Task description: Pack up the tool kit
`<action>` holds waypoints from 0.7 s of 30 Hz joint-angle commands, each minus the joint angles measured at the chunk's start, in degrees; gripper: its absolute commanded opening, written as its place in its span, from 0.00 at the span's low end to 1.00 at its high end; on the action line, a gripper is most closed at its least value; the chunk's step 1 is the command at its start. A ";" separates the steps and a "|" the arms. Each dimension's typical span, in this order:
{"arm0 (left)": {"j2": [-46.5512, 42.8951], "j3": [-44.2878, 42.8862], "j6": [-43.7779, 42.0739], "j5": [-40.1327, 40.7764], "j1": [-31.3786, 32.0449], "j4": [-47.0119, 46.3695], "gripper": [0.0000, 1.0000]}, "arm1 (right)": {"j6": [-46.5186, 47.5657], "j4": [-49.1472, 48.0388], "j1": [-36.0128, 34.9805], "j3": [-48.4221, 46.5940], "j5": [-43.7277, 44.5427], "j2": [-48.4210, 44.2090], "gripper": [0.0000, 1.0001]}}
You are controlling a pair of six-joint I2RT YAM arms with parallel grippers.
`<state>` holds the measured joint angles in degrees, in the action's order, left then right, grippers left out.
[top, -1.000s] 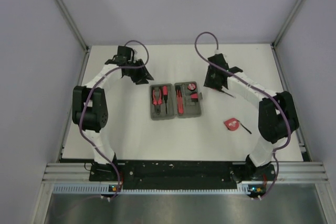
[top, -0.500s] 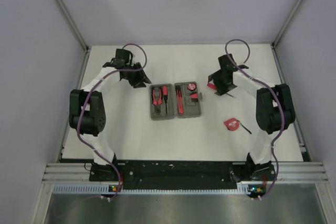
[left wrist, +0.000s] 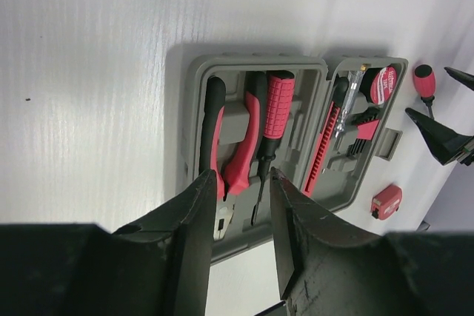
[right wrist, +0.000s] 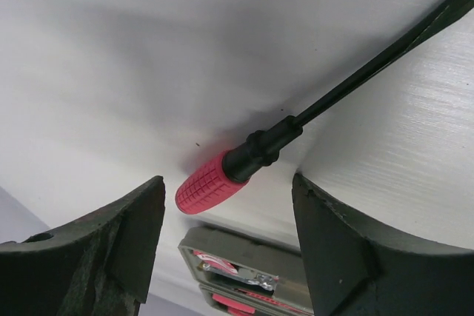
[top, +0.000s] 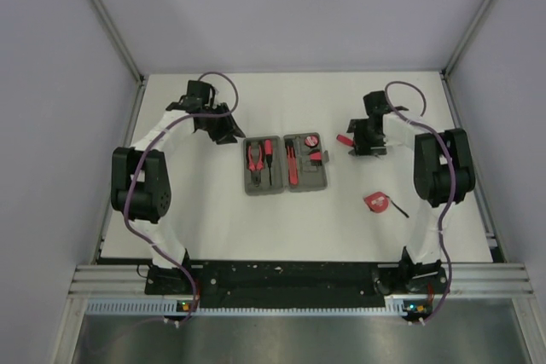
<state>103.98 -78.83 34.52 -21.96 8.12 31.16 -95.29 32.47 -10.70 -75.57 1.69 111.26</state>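
Observation:
The open grey case [top: 286, 162] lies at the table's middle and holds red-and-black pliers [left wrist: 226, 149], a red-handled screwdriver [left wrist: 278, 109] and smaller tools. My left gripper [top: 229, 132] hovers just left of the case, open and empty; its jaws frame the pliers in the left wrist view [left wrist: 241, 212]. A loose screwdriver with a red handle [right wrist: 211, 181] lies on the table right of the case [top: 344, 139]. My right gripper [right wrist: 229, 220] is open, its jaws either side of that handle without touching it. The red tape measure [top: 375, 201] lies loose to the near right.
A thin black strap [top: 399, 209] lies beside the tape measure. The table's raised metal edges [top: 465, 138] run along both sides, and grey walls enclose the back. The black base rail [top: 281, 279] crosses the near edge.
My right arm has folded back and its gripper has shifted right, away from the case; the red screwdriver handle now shows beside it. The left arm has barely moved.

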 commanded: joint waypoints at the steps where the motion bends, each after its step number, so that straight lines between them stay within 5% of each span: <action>1: -3.35 -0.01 -0.68 0.33 -0.39 -0.40 0.39 | -5.52 -0.30 1.29 -2.12 -0.99 1.94 0.68; 5: -3.61 -0.01 -0.77 0.33 -0.47 -0.22 0.38 | -6.40 -0.30 1.91 -3.35 -1.43 3.25 0.62; 14: -4.31 -0.89 -0.69 0.42 -1.09 0.31 0.37 | -7.29 -0.39 2.26 -2.83 -3.02 3.88 0.23; 18: -4.67 -0.80 -0.77 0.16 -1.18 0.39 0.37 | -0.45 -0.39 2.17 -4.31 -1.96 3.00 0.00; 21: -4.84 -0.80 -0.95 -0.19 -1.18 0.22 0.37 | 7.72 -0.56 1.91 -6.69 0.41 1.68 0.00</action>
<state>102.39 -78.85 34.50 -21.69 7.22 31.59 -96.99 33.45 -9.17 -78.02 -1.58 113.89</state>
